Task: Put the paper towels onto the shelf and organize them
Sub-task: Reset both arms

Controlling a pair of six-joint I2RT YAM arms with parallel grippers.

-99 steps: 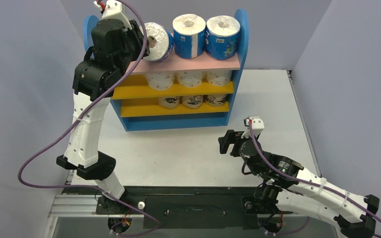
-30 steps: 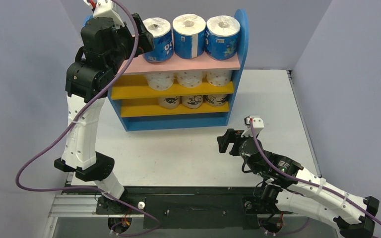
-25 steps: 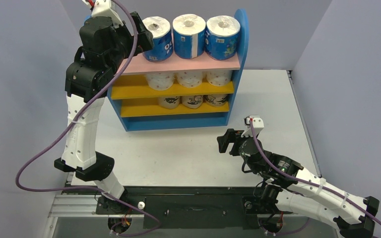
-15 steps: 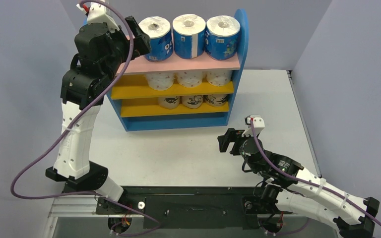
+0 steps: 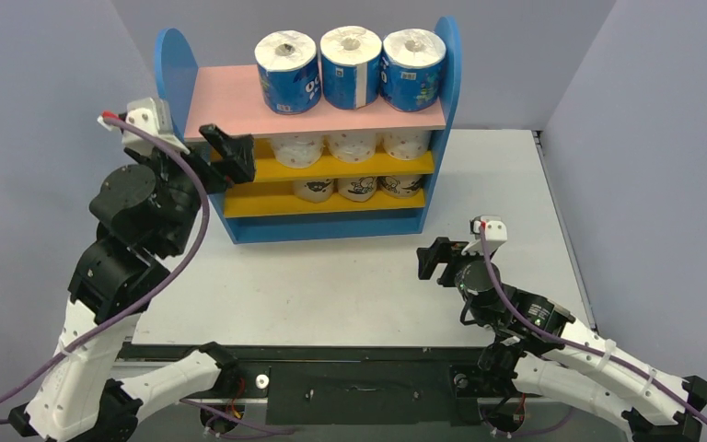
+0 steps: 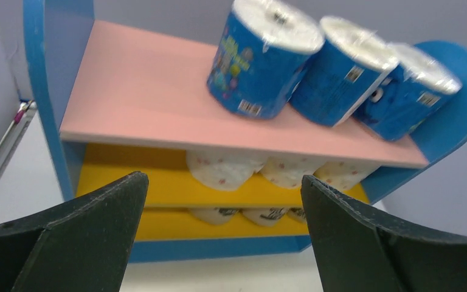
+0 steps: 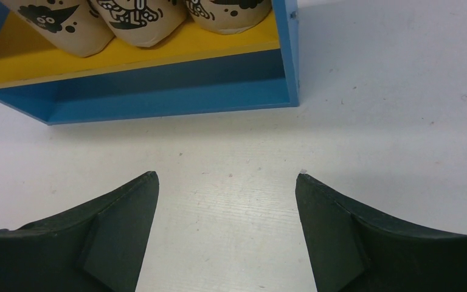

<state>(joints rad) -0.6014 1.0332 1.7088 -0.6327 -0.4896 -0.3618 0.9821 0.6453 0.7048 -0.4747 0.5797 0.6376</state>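
Observation:
The shelf (image 5: 226, 90) stands at the back of the table with all paper towels on it. Three blue-and-white rolls (image 5: 286, 72) stand upright on the pink top board (image 6: 140, 91). White dotted rolls (image 5: 352, 145) lie on the upper yellow board, and tan cartoon-print rolls (image 5: 357, 188) on the lower one. My left gripper (image 5: 233, 157) hangs open and empty in front of the shelf's left end, higher than the top board. In the left wrist view the left gripper (image 6: 224, 177) faces the shelf. My right gripper (image 5: 431, 262) is open and empty low over the table, pointing at the shelf's blue base (image 7: 158, 97).
Grey walls close in the table on the left, back and right. The white tabletop (image 5: 350, 276) stretches between the shelf and the arm bases. A purple cable (image 5: 147, 285) loops from the left arm.
My left arm has let go of the leftmost blue roll and drawn back and to the left, away from the top board. The roll stays upright there. The right arm barely shifted.

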